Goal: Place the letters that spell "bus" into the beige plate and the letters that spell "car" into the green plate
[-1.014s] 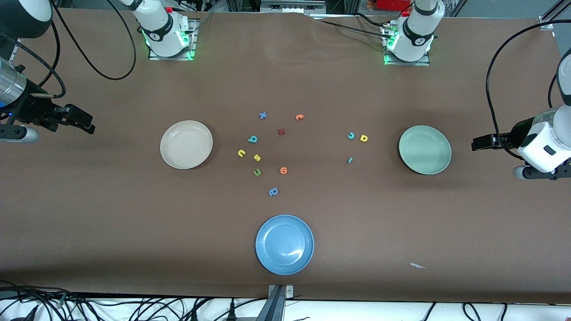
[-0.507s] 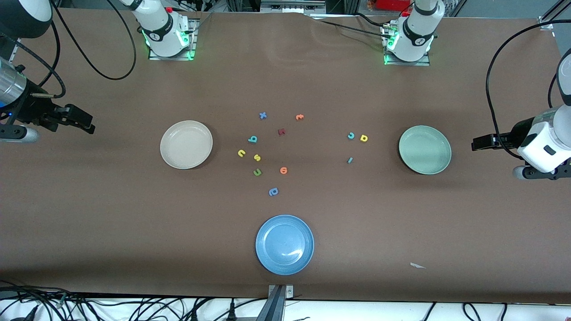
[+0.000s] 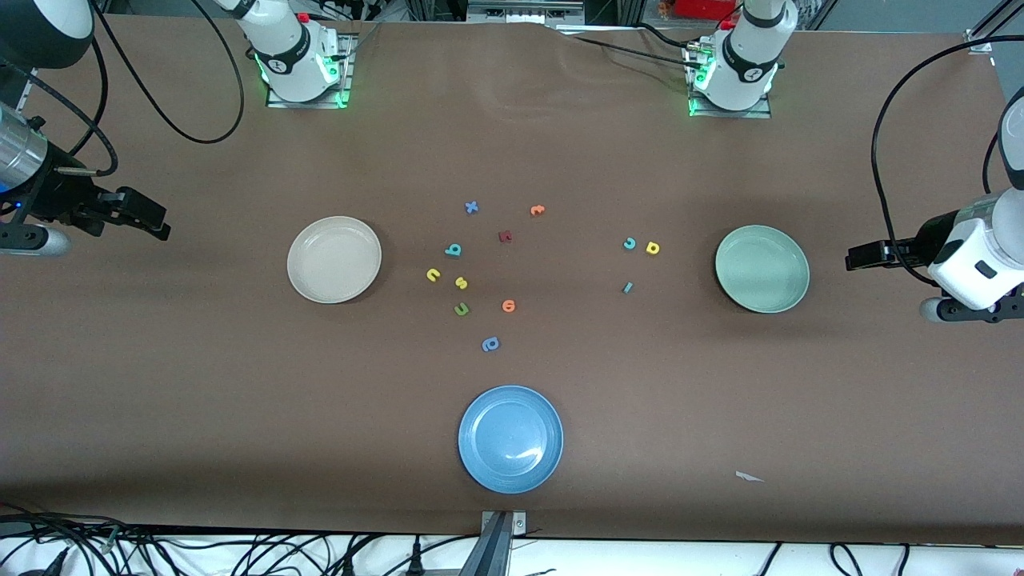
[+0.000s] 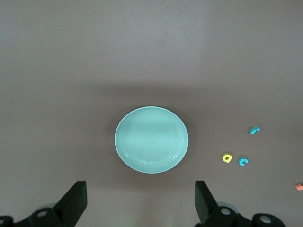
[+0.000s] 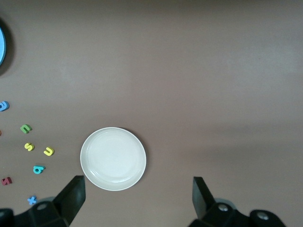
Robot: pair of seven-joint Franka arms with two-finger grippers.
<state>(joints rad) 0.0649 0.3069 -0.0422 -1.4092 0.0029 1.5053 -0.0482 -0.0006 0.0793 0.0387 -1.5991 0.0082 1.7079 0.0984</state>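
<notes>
Both arms wait with the left gripper (image 4: 139, 208) and right gripper (image 5: 137, 203) spread wide and empty, while the chunky little "bus" letters (image 3: 450, 270) lie by the smooth round beige plate (image 3: 334, 259) and the "car" letters (image 3: 638, 258) by the green plate (image 3: 762, 268).

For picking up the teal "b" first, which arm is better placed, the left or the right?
Probably the right. The teal "b" lies beside the beige plate, toward the right arm's end, where the open right gripper waits. The open left gripper waits past the green plate.
</notes>
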